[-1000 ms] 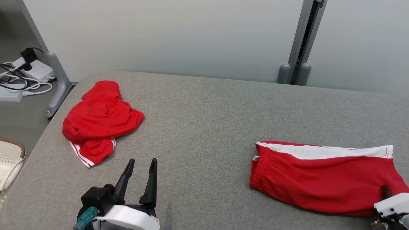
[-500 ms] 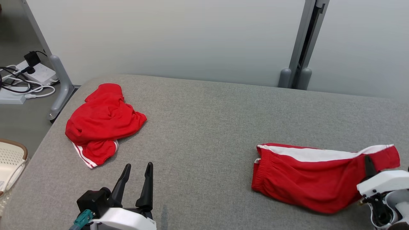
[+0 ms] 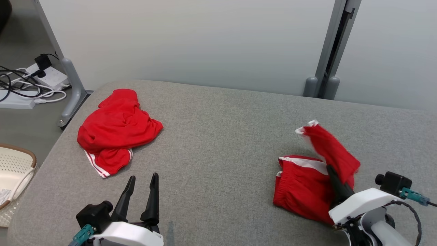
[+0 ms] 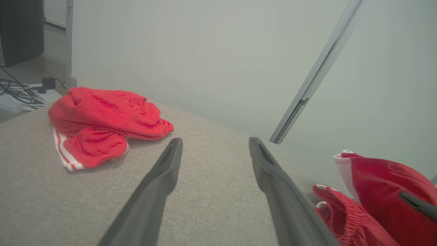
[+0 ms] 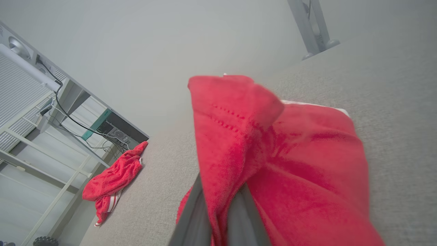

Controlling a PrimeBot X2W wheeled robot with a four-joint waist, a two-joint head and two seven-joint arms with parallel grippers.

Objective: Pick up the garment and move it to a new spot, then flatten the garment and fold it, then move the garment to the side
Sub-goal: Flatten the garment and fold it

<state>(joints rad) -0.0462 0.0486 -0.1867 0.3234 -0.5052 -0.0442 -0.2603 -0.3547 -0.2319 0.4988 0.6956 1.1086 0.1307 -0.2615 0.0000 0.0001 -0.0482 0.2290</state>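
Note:
The garment is a pair of red shorts with a white side stripe, lying at the right of the grey padded table. My right gripper is shut on its leg end, which stands lifted and folded back over the waistband half. In the right wrist view the red cloth drapes over my shut fingers. The left wrist view has the raised flap at lower right. My left gripper hovers open and empty at the table's near left, its fingers spread wide.
A second red garment with white stripes lies crumpled at the table's far left, also in the left wrist view. A cream basket and a power strip with cables sit on the floor to the left. A pale wall stands behind.
My right gripper has lifted the shorts' right end and carried it left, over the rest of the garment. The head camera has shifted slightly. The left gripper stays open.

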